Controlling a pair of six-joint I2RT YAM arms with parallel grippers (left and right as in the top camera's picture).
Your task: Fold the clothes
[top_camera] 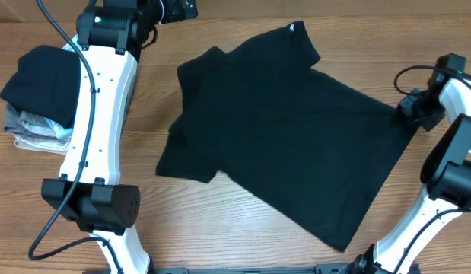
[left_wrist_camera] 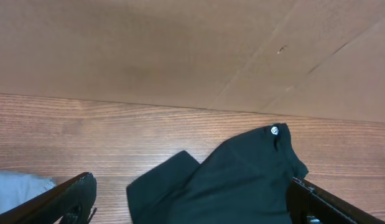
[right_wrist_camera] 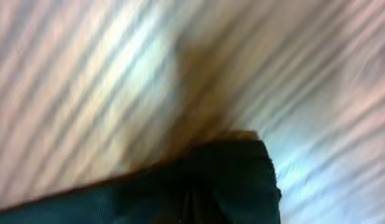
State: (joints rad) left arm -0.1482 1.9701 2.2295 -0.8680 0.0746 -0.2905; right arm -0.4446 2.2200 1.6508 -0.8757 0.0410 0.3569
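Shirt [top_camera: 296, 129] lies spread on the table [top_camera: 220, 224], its long axis slanting from collar to hem. Right gripper [top_camera: 412, 108], nearer, is closed, apparently on the hem corner. Left gripper [left_wrist_camera: 192, 199] hovers by the collar, jaws wide apart.

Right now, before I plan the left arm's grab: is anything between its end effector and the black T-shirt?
Nothing visible does. The open left end effector faces the T-shirt directly over the wooden table; the folded garments lie off to its side.
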